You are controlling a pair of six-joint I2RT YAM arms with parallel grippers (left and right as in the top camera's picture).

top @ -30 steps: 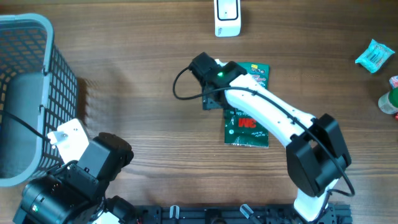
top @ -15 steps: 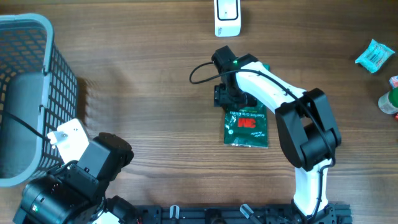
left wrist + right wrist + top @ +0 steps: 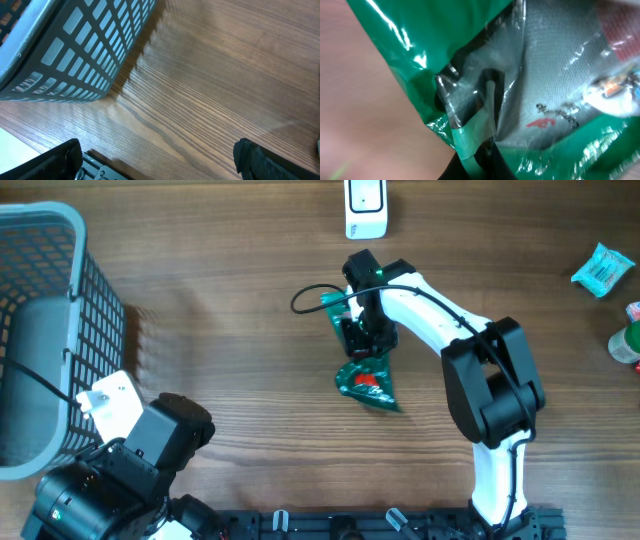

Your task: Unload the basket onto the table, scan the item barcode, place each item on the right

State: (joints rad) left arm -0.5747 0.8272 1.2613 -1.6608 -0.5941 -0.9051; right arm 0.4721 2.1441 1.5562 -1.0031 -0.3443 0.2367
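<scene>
Green packet [image 3: 367, 383] sits mid-table, at 6 o'clock from the white scanner [image 3: 365, 205], crumpled, pinched about midway along its length by the right gripper [image 3: 362, 340], jaws closed on the film. Looks light, soft, glossy; likely slippery, so grip a sealed edge. Left gripper [image 3: 157, 147] gapes wide, empty, near the basket [image 3: 65, 55]. Right wrist view shows film bunched in the pinch; overhead hides that. No barcode visible anywhere.

Setting: mock shop checkout on a robot test bench
Surface: wood-grain table [image 3: 220, 300]
Container: grey mesh shopping basket [image 3: 45, 216], far left
Device: white scanner unit [image 3: 366, 208], back edge
Goods: green packet [image 3: 366, 385], mid-table; teal packet [image 3: 603, 268], right edge
Operators: two robot arms [image 3: 435, 308]
</scene>
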